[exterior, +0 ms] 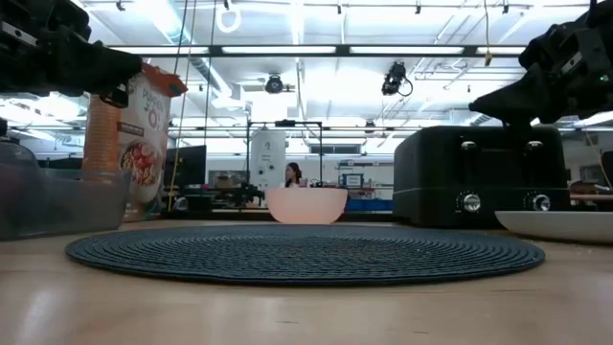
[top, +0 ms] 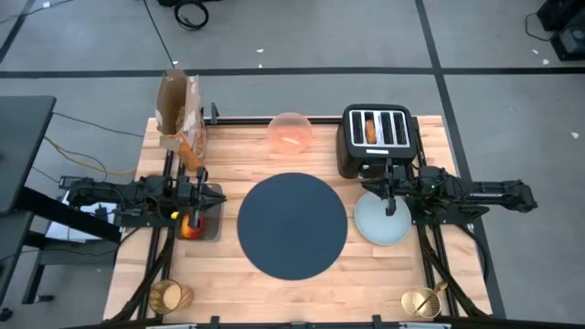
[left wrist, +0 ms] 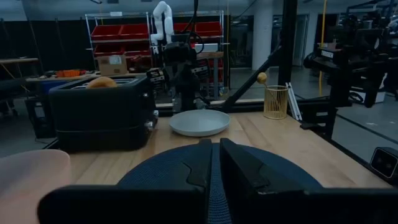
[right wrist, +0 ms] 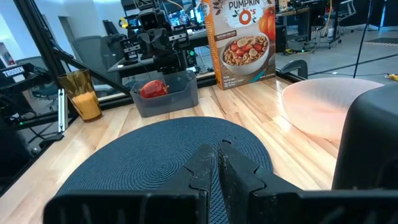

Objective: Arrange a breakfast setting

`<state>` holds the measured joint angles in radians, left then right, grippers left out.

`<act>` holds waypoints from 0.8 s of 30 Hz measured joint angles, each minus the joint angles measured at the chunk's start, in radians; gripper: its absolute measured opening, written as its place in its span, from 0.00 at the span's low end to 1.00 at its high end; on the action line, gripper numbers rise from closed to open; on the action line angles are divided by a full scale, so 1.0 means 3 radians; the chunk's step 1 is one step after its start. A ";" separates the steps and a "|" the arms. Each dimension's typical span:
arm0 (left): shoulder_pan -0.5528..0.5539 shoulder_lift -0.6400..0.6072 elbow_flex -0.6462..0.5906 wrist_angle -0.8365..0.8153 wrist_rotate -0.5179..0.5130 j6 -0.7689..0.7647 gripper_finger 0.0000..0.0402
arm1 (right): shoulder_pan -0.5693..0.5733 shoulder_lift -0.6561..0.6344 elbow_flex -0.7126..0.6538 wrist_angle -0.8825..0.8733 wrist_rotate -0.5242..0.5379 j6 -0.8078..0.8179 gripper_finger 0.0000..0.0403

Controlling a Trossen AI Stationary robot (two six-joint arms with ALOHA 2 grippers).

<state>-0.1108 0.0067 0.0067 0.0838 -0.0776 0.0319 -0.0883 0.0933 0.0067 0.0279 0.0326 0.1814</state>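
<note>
- Closed together, the right gripper's (right wrist: 214, 163) fingers hover over the placemat's (right wrist: 168, 155) edge; this wrist view shows the apple (right wrist: 153, 89) in a grey bin (right wrist: 166, 96) beyond the mat.
- Overhead, the plate (top: 381, 222) lies under the right gripper, the toaster (top: 377, 139) with a bagel (top: 369, 130) just beside.
- Left gripper (top: 203, 195), also closed, hangs by the bin; bowl (top: 290, 132) and cereal box (top: 176, 110) stand beyond.

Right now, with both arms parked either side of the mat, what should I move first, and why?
Probably open the right gripper, which hangs shut over the plate, and lower to its rim; the navy placemat is bare and the plate lies right beside it.
</note>
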 joint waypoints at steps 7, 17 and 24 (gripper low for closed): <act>0.0001 0.0000 0.0001 0.0000 -0.0001 0.0000 0.10 | 0.0000 0.0000 0.0000 0.0000 0.0001 0.0000 0.09; 0.0000 0.0001 0.0000 0.0071 0.0000 -0.0159 0.10 | 0.0000 0.0000 0.0000 0.0000 0.0001 0.0000 0.09; 0.0000 -0.0001 0.0000 0.0291 -0.0191 -0.1639 0.10 | 0.0000 0.0000 0.0000 -0.0001 0.0001 0.0000 0.09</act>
<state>-0.1108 0.0063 0.0067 0.1710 -0.1350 -0.4599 -0.0883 0.0933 0.0067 0.0277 0.0330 0.1814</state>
